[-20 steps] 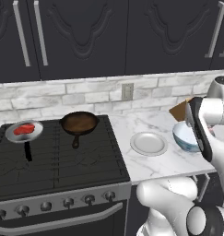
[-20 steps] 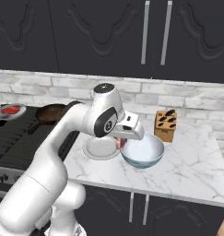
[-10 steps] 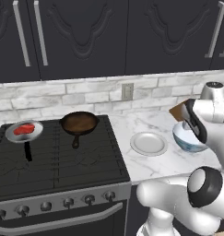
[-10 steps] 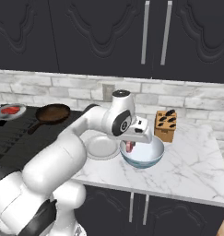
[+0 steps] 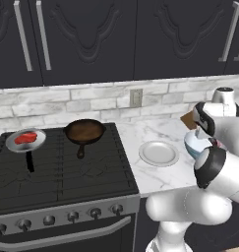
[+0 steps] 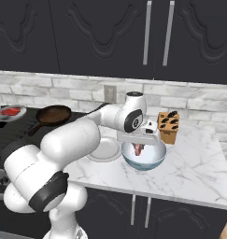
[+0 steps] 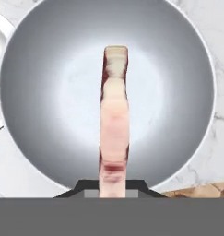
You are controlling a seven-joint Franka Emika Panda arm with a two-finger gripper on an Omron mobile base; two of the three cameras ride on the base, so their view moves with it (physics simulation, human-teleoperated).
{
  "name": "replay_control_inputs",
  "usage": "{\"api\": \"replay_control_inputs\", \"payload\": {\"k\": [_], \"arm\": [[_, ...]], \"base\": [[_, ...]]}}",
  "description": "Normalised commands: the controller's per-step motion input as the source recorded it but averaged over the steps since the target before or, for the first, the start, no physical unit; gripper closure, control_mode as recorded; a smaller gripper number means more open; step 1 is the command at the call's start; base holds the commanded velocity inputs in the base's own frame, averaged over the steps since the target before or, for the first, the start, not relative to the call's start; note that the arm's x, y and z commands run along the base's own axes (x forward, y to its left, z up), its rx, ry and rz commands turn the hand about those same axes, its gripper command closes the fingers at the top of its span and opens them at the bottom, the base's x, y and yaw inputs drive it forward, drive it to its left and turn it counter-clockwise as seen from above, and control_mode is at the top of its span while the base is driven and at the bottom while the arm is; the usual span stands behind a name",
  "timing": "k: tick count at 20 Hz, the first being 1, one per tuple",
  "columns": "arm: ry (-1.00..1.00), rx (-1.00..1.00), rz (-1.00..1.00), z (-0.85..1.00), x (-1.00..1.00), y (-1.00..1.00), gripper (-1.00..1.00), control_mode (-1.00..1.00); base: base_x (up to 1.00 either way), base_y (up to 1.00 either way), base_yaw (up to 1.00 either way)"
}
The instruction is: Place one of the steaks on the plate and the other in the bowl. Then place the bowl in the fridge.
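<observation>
bowl (image 5: pixel 194 143) half hidden behind arm, held steak (image 7: pixel 114 120) seen edge-on only

Soft, even light fills the room, with no single lamp to pick out. The dark cabinets (image 5: pixel 116 39) across the top of both base views stay dim, with only faint sheen along their carved panels. The marble counter (image 6: pixel 189 158) at the lower right of the right base view is bright and nearly shadowless. The white arm (image 6: pixel 68 144) shows gentle shading underneath. In the hand view the bowl (image 7: pixel 35 92) glows palest at its centre and greys toward its rim. Everything looks slightly soft and coarse, with jagged edges but no motion blur or bending at the edges.
</observation>
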Motion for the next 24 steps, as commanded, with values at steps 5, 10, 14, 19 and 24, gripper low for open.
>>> {"api": "replay_control_inputs", "payload": {"k": [5,10,14,19,24], "arm": [[0.0,0.03,0.03,-0.29,0.0,0.01,1.0,-1.0],[0.0,0.0,0.01,-0.53,0.0,0.0,1.0,-1.0],[0.0,0.03,0.0,-0.17,0.0,0.0,1.0,-1.0],[0.0,0.01,0.0,-0.06,0.0,0.0,-1.0,-1.0],[0.0,-0.06,0.0,0.23,0.0,0.03,-1.0,-1.0]], "base": [[0.0,0.0,0.0],[0.0,0.0,0.0],[0.0,0.0,0.0],[0.0,0.0,0.0],[0.0,0.0,0.0]]}}
